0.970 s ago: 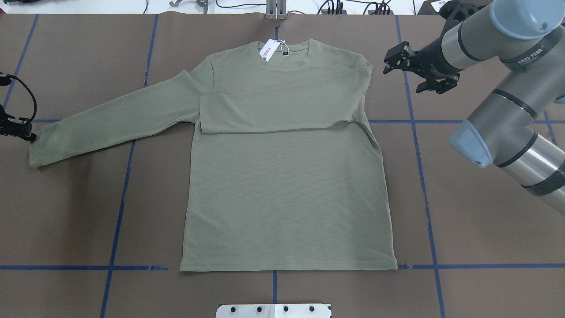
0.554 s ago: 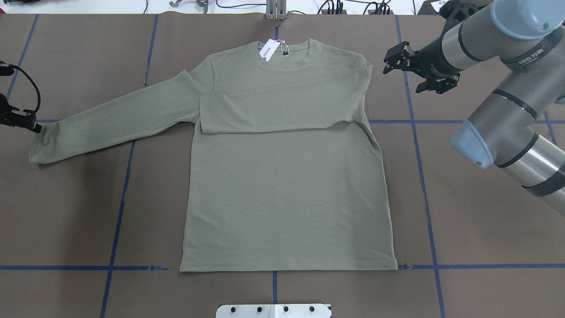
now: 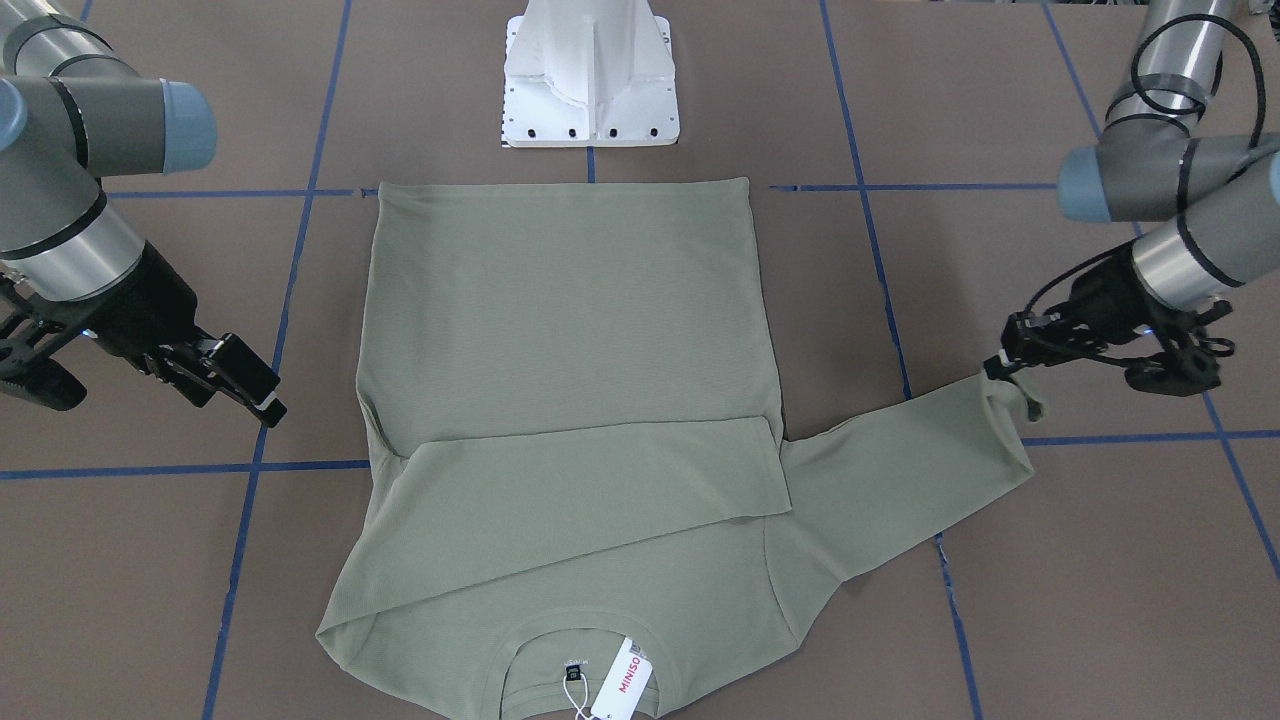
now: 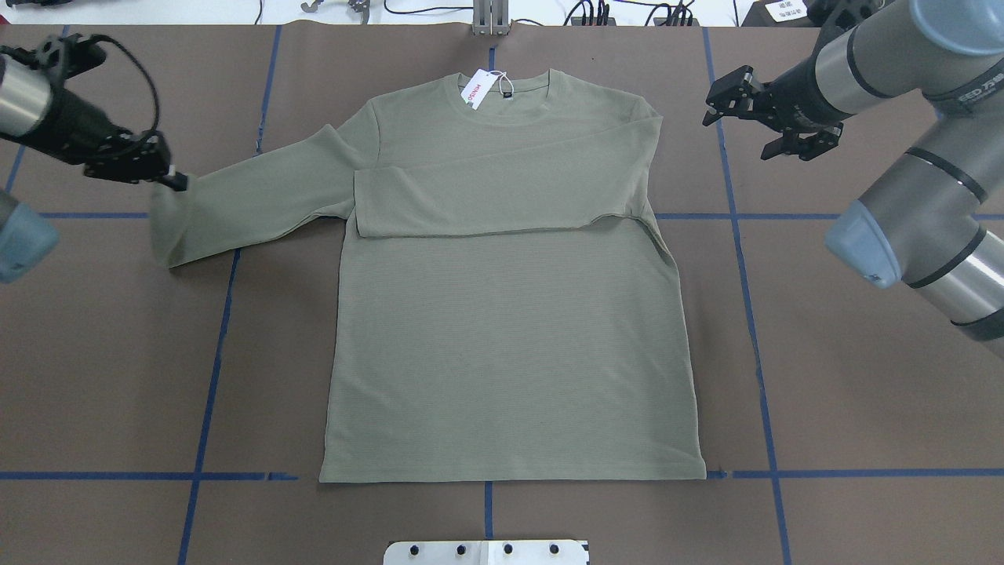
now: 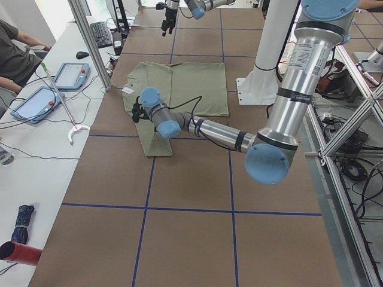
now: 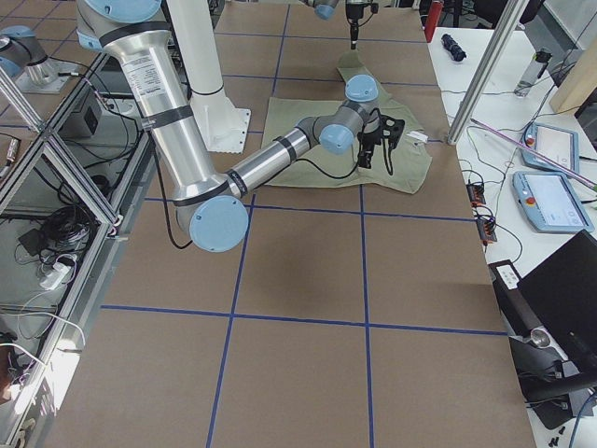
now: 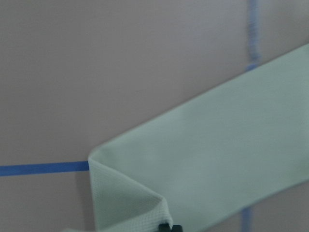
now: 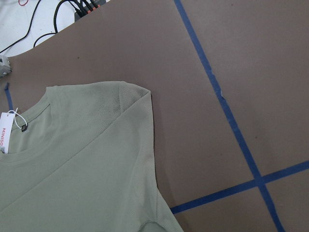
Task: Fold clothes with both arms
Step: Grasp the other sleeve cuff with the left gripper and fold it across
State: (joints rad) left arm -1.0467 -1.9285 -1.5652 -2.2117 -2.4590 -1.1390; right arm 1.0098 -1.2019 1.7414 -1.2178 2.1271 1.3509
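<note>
The olive-green long-sleeved shirt point(image 4: 510, 337) lies flat on the brown table, neck and white hang tag point(image 4: 477, 88) at the far side. One sleeve is folded across the chest point(image 4: 486, 200). The other sleeve point(image 4: 235, 208) stretches out to the view's left, and my left gripper point(image 4: 174, 182) is shut on its cuff, which is raised and curled over point(image 3: 1010, 395). The left wrist view shows the cuff turned back over the sleeve point(image 7: 217, 159). My right gripper point(image 4: 737, 136) hangs open with nothing in it, just off the shirt's right shoulder point(image 8: 130, 96).
The white pedestal base point(image 3: 590, 90) stands at the near table edge by the hem. Blue tape lines point(image 4: 204, 392) cross the brown table cover. A side bench with tablets point(image 5: 72, 75) and a seated person point(image 5: 15, 51) lies beyond the far edge.
My left gripper has carried the sleeve cuff inward toward the shirt body and farther from the robot, bunching the sleeve. My right gripper has drifted slightly outward and away, still open.
</note>
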